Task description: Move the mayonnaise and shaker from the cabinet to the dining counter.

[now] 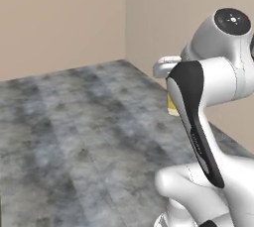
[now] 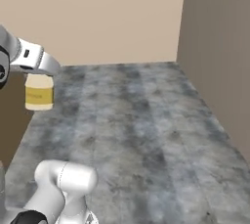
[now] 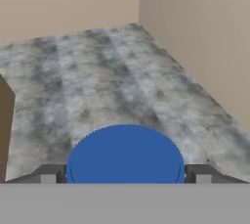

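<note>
Blue and round, the lid of the mayonnaise [image 3: 126,153] sits closest to the lens in the hand view, flanked left and right by the two dark fingertips [image 3: 49,174] of the claw [image 3: 126,175]; the tips stand wide, one pressed to each side of the lid, so the claw is pinching the jar at nearly its full spread. Beyond the lid lies a grey mottled floor [image 3: 97,81], with a strip of brown at the far left edge and plain beige walls [image 3: 195,32] meeting in a corner at the upper right. From the left base view, the floor fills the left and middle, the walls rise behind it, and the white arm [image 1: 208,92] with its dark joint cover takes up the right side — a small sliver of the pale-yellow jar [image 1: 171,106] peeks out just left of the arm. In the right base view the jar [image 2: 39,92] hangs at the left, clear of the floor, directly under the white wrist [image 2: 34,57], its yellow body and label plain to see; a dark brown panel [image 2: 12,120] stands behind and below it at the left edge, and the grey floor runs right to a darker wall [image 2: 219,47].
</note>
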